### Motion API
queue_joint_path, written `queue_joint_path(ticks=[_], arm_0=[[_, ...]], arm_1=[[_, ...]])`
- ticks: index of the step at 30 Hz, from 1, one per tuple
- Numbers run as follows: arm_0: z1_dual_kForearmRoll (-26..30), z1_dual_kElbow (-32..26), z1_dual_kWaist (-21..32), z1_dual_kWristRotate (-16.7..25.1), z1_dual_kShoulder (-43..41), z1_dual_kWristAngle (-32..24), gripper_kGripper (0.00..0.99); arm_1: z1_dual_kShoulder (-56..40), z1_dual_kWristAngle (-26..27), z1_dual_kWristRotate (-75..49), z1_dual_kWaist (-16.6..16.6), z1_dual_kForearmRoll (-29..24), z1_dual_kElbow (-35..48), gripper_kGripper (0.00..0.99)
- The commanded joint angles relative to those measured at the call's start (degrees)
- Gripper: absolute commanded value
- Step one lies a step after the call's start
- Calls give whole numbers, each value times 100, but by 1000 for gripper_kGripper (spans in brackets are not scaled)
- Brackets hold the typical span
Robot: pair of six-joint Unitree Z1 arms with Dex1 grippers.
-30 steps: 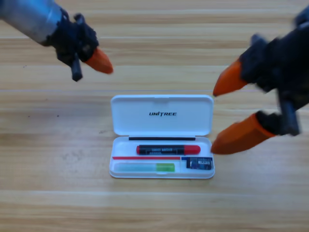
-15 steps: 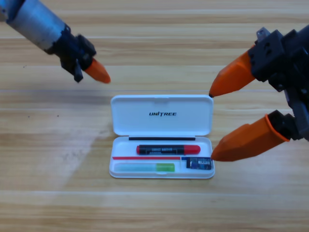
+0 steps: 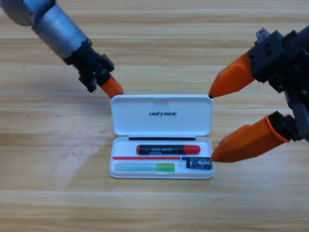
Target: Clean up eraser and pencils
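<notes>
Wooden surface (image 3: 43,183) is carrying open white case (image 3: 161,113) w/ red-black pencil (image 3: 168,149), green pencil (image 3: 145,167) & eraser (image 3: 198,164) lying inside, all prob light/rigid; left hand (image 3: 112,88), grip state unclear, is sitting at lid's top-left corner, right hand (image 3: 217,125) is gaping wide & empty at lid's right edge, so lid edge looks like the spot to push.

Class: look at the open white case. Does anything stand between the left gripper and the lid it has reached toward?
Nothing visible does. The left gripper sits right at the upper left corner of the lid, with only bare table around that corner.
</notes>
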Motion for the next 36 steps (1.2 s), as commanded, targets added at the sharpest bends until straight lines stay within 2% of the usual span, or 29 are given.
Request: queue_joint_path(ticks=[1, 11, 20, 28, 36], arm_0=[[345, -229, -449, 162, 505, -226, 0], [635, -360, -888, 162, 478, -332, 0], [600, -202, -1363, 31, 303, 46, 0], [319, 149, -1723, -163, 4, 644, 0], [-314, 861, -2004, -365, -383, 1233, 0]], arm_1=[[181, 42, 26, 152, -64, 201, 959], [348, 42, 26, 152, -55, 209, 959], [348, 51, 35, 152, -64, 209, 959], [348, 59, 53, 152, -64, 201, 959], [357, 68, 61, 152, -55, 192, 959]])
